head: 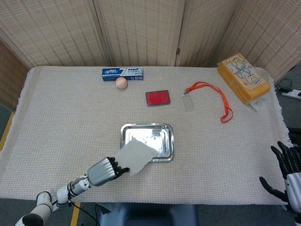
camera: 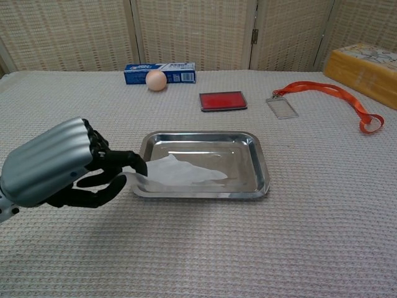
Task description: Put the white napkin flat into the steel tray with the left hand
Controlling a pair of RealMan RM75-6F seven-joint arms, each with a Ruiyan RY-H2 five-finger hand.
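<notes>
The steel tray point(head: 168, 144) point(camera: 259, 166) lies in the middle of the table. My left hand point(head: 104, 170) point(camera: 68, 166) hovers just off the tray's near left corner and pinches one end of the white napkin point(head: 137, 156) point(camera: 183, 172). The napkin stretches from my fingers over the tray's left rim, its free end drooping over the tray floor. My right hand point(head: 288, 170) shows at the far right edge of the head view, over the table's right edge, fingers spread and holding nothing. The chest view does not show it.
At the back stand a blue toothpaste box point(head: 122, 72) and an egg point(head: 121, 83). A red card case point(head: 157, 98), a badge holder point(head: 188, 101) with an orange lanyard point(head: 216, 96) and a yellow packet point(head: 242, 77) lie behind and right of the tray.
</notes>
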